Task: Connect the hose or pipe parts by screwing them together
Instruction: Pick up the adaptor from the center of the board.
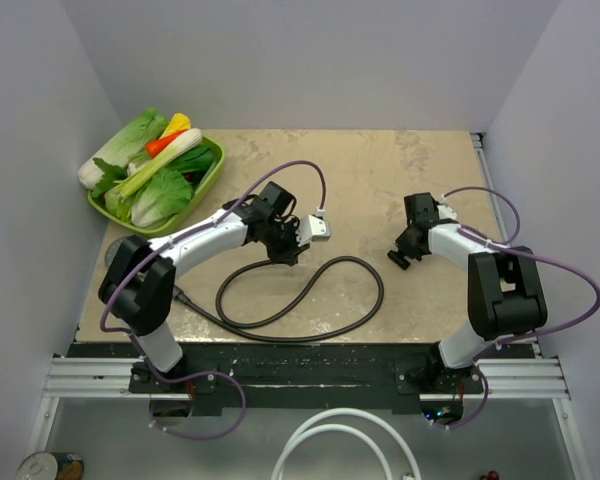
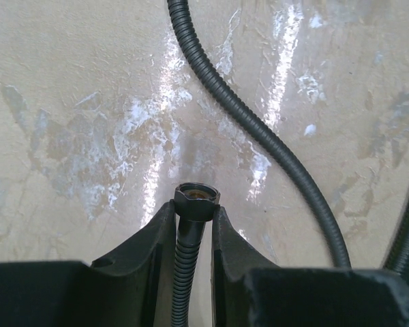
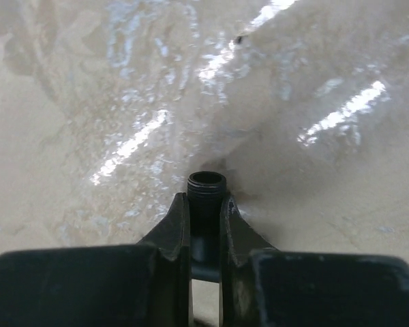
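We take the green tray (image 1: 213, 168) of vegetables (image 1: 155, 170), in the far-left corner of the table (image 1: 400, 170), as our marker. To the right of the tray and a little nearer the arm bases, the left gripper (image 1: 302, 238) is clenched on the dark hose (image 1: 380, 292) just behind its end nut (image 2: 198, 199). In the left wrist view the fingers (image 2: 157, 238) press the ribbed hose from both sides, and the nut's open mouth sticks out past the tips. The rest of the hose lies on the table in loose loops, nearer the bases than the tray and running back under the left arm. Farther right from the tray, the right gripper (image 1: 401, 256) grasps the small black fitting (image 3: 206, 185). Its threaded end shows just beyond the fingertips and rests on the surface. The two grippers are well apart, with a loop of the hose between them. A round grey disc (image 1: 113, 250) peeks out by the table's left edge, on the near side of the tray and partly hidden by the left arm. Pale walls close the table's left, far and right edges. The ground right of the tray as far as the right edge is tabletop with the hose and the fitting on it.
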Motion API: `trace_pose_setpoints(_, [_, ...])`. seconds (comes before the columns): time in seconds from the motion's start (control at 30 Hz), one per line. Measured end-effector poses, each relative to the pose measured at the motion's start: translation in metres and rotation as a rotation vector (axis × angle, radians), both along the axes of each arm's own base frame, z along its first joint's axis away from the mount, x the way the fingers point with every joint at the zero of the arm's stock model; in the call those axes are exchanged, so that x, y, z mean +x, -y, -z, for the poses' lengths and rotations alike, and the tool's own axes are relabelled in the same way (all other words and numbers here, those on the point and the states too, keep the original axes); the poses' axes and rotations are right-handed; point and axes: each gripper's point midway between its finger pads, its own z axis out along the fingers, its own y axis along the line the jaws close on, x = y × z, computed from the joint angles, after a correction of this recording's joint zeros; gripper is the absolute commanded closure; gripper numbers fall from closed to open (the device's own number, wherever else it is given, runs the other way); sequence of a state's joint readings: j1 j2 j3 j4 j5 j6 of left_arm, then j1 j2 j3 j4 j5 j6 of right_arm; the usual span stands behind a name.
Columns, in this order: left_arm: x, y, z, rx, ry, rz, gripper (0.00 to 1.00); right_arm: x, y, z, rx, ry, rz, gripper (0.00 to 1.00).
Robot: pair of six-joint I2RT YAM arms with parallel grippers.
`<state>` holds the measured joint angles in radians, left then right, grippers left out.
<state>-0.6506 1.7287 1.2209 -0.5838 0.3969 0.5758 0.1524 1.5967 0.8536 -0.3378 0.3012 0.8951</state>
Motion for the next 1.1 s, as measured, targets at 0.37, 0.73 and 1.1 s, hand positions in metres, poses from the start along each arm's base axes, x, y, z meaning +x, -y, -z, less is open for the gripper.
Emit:
trace_pose_setpoints(0.37, [-0.022, 0.004, -0.082, -0.144, 0.054, 0.060, 1.00, -0.003, -0.102, -0.091, -0.054, 0.353, -0.519, 1.00])
trace_pose_setpoints(0.73, [-0.080, 0.027, -0.176, -0.536, -0.038, 0.112, 1.00, -0.055, -0.153, -0.275, -0.081, 1.016, -0.932, 1.00])
trace_pose_setpoints(1.1, [-0.117, 0.009, -0.249, -0.665, 0.035, 0.198, 1.00, -0.097, -0.196, -0.353, -0.043, 1.188, -1.197, 1.00])
